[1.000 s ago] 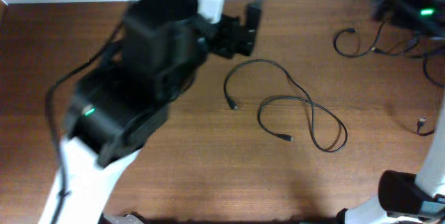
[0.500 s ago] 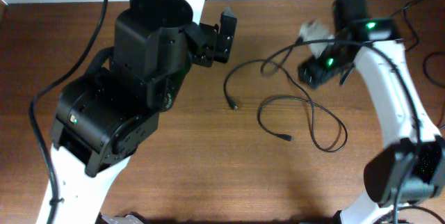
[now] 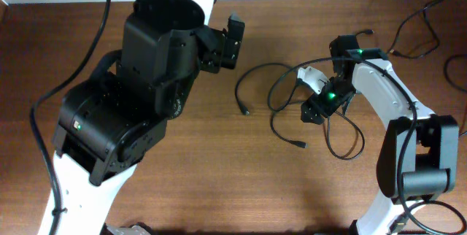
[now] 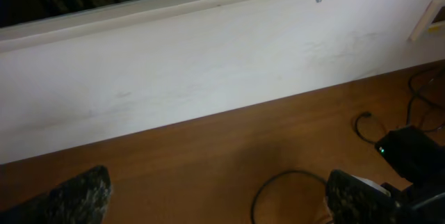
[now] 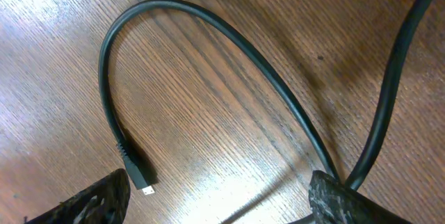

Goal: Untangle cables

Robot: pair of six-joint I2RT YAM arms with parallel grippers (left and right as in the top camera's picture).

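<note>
The right hand is seen lowered close over the table. Its fingers are spread wide and nothing is pinched between them. A loop of one of the cables is framed in the gap. Where that loop runs down, the top of one finger is met; whether it is pressed there or merely passed cannot be told. The small plug at the cable's end is laid on the wood just beside the other finger. From overhead, this hand is placed among the looping cables right of the table's middle, and more cables are seen at the far right corner. The left hand is held over the table's far side, facing the wall, fully spread and empty.
</note>
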